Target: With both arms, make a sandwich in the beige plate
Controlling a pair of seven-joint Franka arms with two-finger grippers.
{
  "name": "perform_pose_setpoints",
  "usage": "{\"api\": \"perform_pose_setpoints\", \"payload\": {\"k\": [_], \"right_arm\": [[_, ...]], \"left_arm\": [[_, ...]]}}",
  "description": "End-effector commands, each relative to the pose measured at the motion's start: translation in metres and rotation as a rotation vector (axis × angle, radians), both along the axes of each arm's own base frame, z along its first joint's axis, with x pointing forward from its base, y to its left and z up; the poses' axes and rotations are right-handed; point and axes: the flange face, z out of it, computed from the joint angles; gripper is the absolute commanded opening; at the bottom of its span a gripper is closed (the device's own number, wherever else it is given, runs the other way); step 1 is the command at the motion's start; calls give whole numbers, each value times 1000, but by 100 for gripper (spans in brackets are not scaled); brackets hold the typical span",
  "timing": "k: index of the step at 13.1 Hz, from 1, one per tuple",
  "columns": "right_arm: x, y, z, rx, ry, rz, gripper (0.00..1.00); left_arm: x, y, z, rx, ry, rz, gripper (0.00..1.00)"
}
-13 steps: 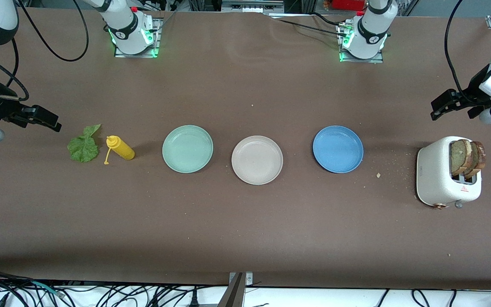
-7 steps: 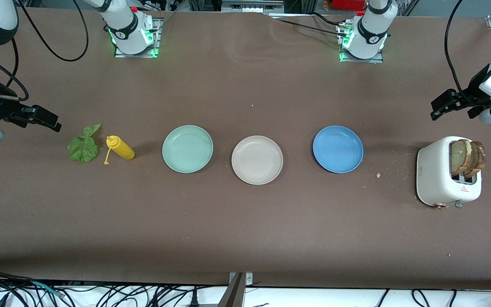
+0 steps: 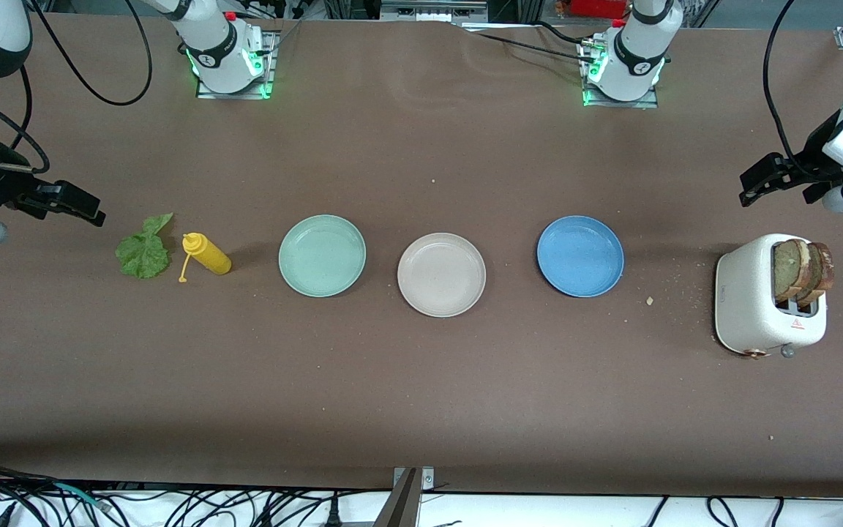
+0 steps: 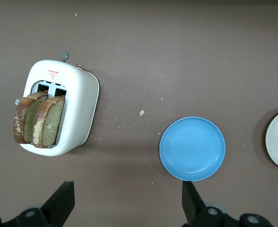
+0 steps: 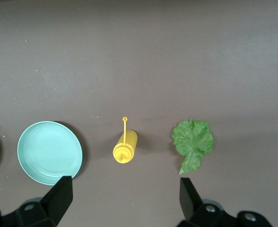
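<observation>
Nothing moved; both pincers [image 3: 758, 183] [image 3: 81, 208] agape, empty; yellow bottle [image 3: 207, 254] beside lettuce [image 3: 143, 251]; beige plate [image 3: 441, 274] bare.

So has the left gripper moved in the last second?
No. The left gripper hangs open above the table, up from the toaster in the front view, in the same spot against it as before.

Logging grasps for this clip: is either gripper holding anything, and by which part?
Nothing is held. The left gripper is open above the table near the toaster; the right gripper is open near the lettuce.
</observation>
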Motion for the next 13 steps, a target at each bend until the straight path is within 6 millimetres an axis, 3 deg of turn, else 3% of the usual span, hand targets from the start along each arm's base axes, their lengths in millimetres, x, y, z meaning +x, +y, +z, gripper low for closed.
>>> {"api": "perform_pose_setpoints", "payload": {"k": [1,13], "right_arm": [[-1,-3,1,17,2,2,100],[-1,-8,-3,14,11,-16,100]], "left_arm": [[1,0,2,11,-5,-21,100],[2,0,1,13,-4,-21,100]]}}
